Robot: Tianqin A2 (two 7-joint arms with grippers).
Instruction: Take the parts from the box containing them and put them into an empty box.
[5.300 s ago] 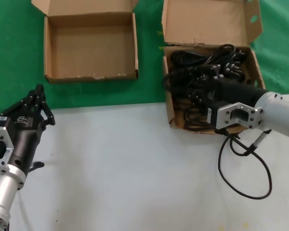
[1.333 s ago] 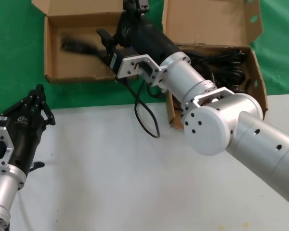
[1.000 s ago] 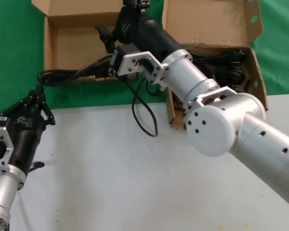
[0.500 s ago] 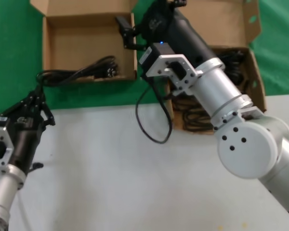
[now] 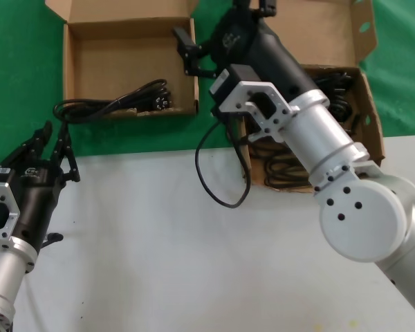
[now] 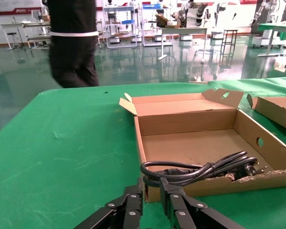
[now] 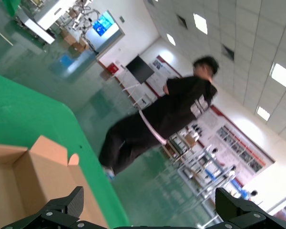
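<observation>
One bundle of parts [image 5: 128, 102] lies in the empty box [image 5: 68, 69], a low-walled carton at the back left. The bundle's loop hangs over that box's front-left corner. More black cords [image 5: 332, 93] fill the box containing them [image 5: 371, 121] at the back right. My right gripper [image 5: 223, 22] hangs open and holds nothing, raised between the two boxes by the deeper box's lid flap. My left gripper [image 5: 53, 133] rests at the table's left edge, slightly open. In the left wrist view its fingertips [image 6: 151, 191] sit just before the cord loop [image 6: 200, 169].
The boxes stand on green cloth [image 5: 14, 69]; the nearer surface is white table [image 5: 159, 242]. A thin black cable [image 5: 218, 176] dangles from my right arm over the table. A person stands beyond the table [image 6: 74, 43].
The right gripper carried a cord bundle from the right box to the left one, let it go and swung back toward the right box. The left gripper's fingers have parted a little.
</observation>
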